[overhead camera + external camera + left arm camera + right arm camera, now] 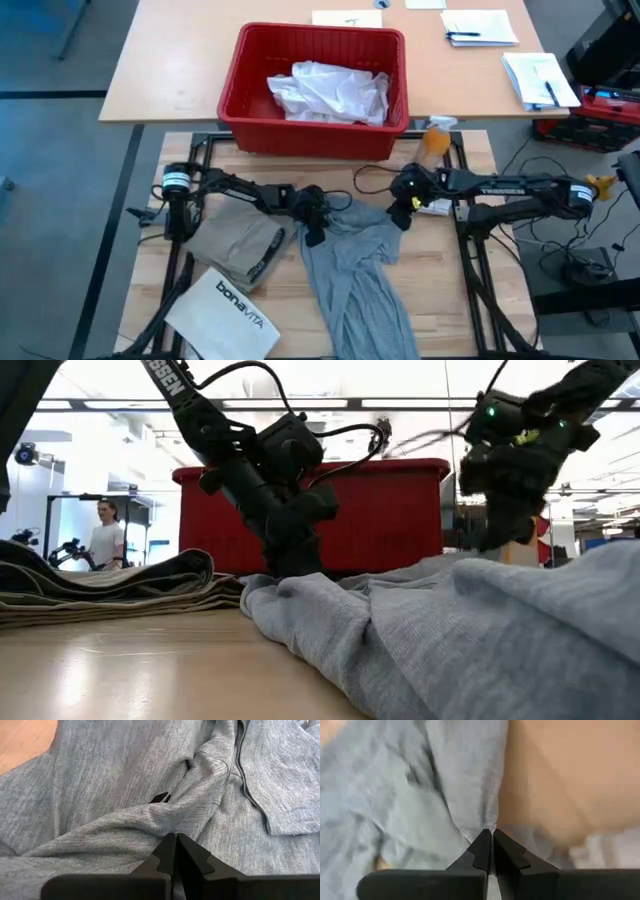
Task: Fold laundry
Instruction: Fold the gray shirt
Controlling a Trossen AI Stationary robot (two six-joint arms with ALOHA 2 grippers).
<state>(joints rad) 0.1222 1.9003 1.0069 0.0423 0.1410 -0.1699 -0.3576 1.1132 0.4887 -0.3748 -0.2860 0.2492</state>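
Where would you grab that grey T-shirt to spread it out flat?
Probably at its two upper corners, coming down from above. The grey T-shirt lies crumpled and twisted on the table, bunched at the top. The left hand and right hand already pinch it there, shut on cloth.

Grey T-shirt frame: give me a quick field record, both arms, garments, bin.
grey T-shirt: crumpled on the table, upper edge bunched between the two grippers
left gripper: at the shirt's upper left edge, jaws shut on a fold of it
right gripper: at the shirt's upper right edge, jaws shut on its hem
tan garment: folded, left of the shirt
white bag: near edge, in front of the tan garment
red bin: at the back edge of the table, white shirt inside
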